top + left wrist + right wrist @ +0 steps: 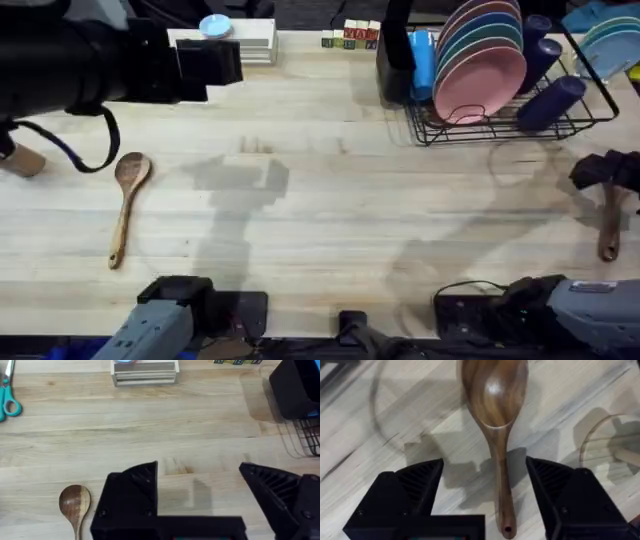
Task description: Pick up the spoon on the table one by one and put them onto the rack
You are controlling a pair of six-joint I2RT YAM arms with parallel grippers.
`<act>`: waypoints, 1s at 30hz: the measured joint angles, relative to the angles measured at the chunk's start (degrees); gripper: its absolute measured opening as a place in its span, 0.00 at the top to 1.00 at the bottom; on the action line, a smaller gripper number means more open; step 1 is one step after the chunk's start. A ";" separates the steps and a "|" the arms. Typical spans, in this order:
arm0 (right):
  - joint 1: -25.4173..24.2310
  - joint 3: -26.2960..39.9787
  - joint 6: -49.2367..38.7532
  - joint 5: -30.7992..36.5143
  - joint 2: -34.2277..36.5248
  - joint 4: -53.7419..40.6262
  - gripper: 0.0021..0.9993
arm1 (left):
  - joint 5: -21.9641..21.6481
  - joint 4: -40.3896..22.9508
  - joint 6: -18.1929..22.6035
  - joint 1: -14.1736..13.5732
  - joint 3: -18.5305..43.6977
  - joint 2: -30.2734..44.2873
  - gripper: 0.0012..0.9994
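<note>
Straddling the dark spoon's (pixel 495 420) thin handle, the right gripper's (pixel 485 490) fingers stand wide (light, stiff, smooth wood; pinch mid-handle).

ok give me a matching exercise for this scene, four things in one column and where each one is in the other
Things:
1. light spoon
2. dark spoon
3. pink plate
4. teal scissors

Places:
A. standing in the rack
B. between the open right gripper fingers
C. flat on the table's left side
D. on the table, at the left wrist view's edge

Pairs: 1-C, 2-B, 3-A, 4-D
</note>
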 joint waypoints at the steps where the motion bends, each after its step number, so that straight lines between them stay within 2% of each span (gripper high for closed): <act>1: -0.12 0.00 -0.14 0.00 0.49 0.21 0.01 | 0.01 0.00 0.00 0.00 0.00 0.00 0.01; 8: -0.96 0.02 -0.56 -1.01 1.42 0.82 0.01 | 0.01 0.00 0.00 0.00 0.00 0.01 0.01; 19: -3.79 0.39 -2.92 -6.45 2.41 1.02 0.03 | 0.02 0.00 0.00 0.00 0.00 0.00 0.01; 20: -3.86 0.39 -3.15 -6.78 2.48 0.97 0.06 | 0.00 0.00 0.00 0.00 0.00 0.02 0.01; 22: -3.86 0.39 -3.44 -7.62 2.57 0.89 0.18 | 0.01 0.00 0.00 0.00 0.00 0.01 0.01; 24: -3.59 0.39 -3.81 -8.47 2.74 0.98 0.37 | 0.02 0.00 0.00 0.00 0.00 0.02 0.01; 30: -3.60 0.39 -4.12 -8.96 3.01 1.65 0.68 | 0.00 0.00 0.00 0.00 0.00 0.02 0.01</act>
